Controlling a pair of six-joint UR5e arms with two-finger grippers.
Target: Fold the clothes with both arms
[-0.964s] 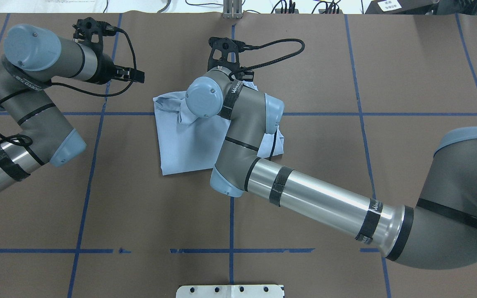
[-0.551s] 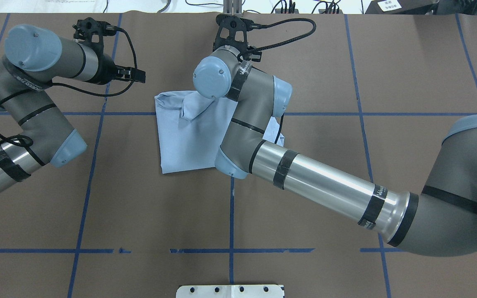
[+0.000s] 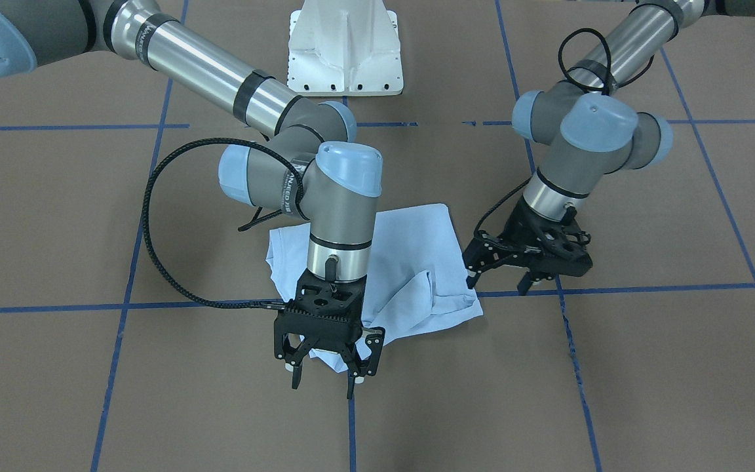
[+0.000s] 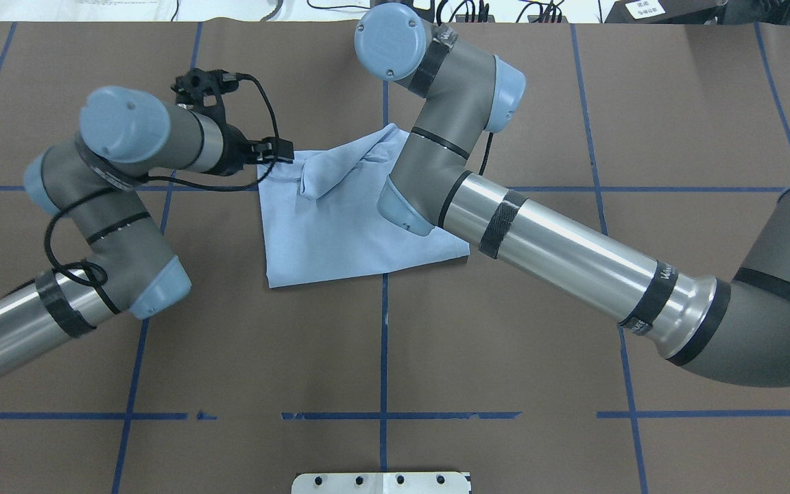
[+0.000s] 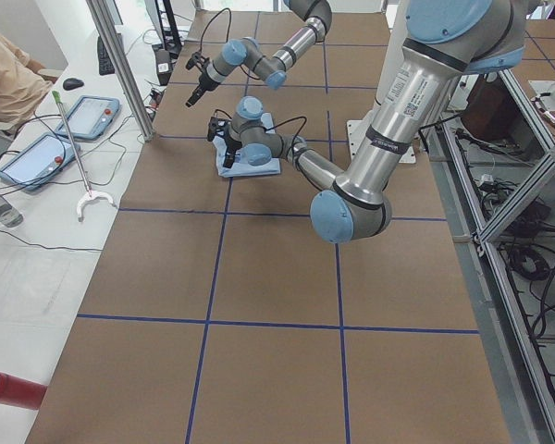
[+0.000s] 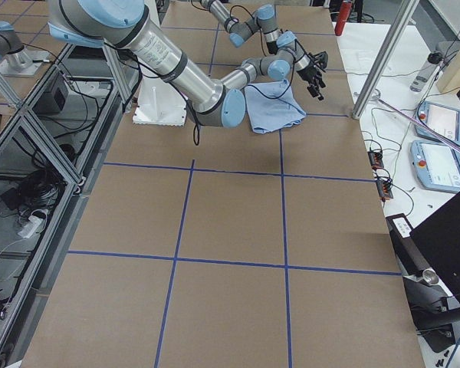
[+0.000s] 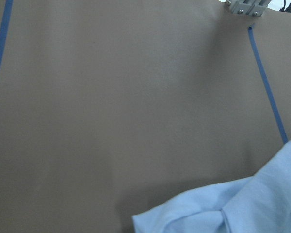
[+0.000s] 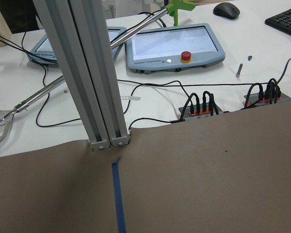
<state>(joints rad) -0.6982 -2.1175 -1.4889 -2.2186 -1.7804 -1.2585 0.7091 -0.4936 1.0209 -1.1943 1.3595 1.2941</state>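
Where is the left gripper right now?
In the overhead view, the left gripper is left of centre, beside the T-shirt's far left corner.

The T-shirt lies on the surface, forward of the pedestal base. The right claw hangs at the T-shirt's far edge, on the side away from the pedestal base. The left claw stands just beside the T-shirt's far corner on the robot's left side.
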